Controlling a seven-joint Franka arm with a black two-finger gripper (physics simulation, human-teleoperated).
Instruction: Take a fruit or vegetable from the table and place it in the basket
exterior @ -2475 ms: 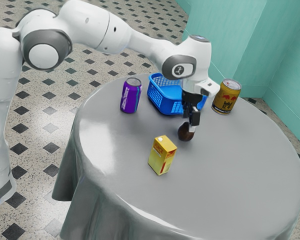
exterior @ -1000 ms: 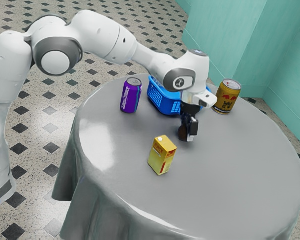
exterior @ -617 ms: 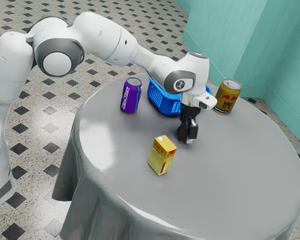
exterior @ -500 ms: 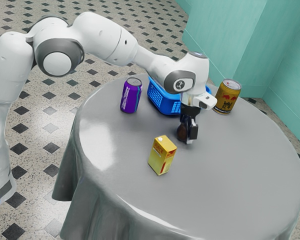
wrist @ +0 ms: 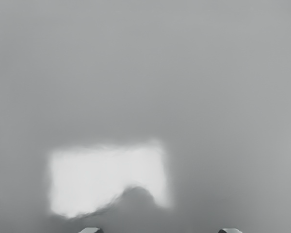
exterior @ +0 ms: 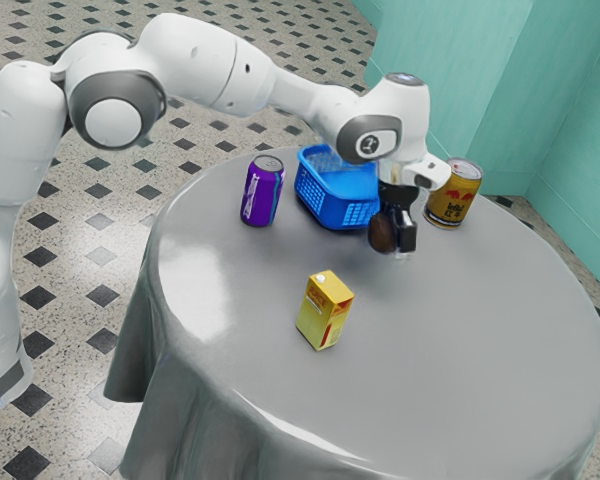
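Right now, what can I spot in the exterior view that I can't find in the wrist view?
The exterior view gives you my white arm, the blue basket, purple can, gold can, yellow carton, and my gripper holding the brown thing.

The wrist view's own part is a close look at a bright patch with a bumpy lower edge.

Both share the grey table.

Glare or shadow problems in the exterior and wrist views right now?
Exterior view: white glare on the table toward that view's left, bright streak along its near edge, faint soft shadow below the brown item. Wrist view: bright, roughly rectangular patch, dark rounded notch at its lower edge, cause unclear.
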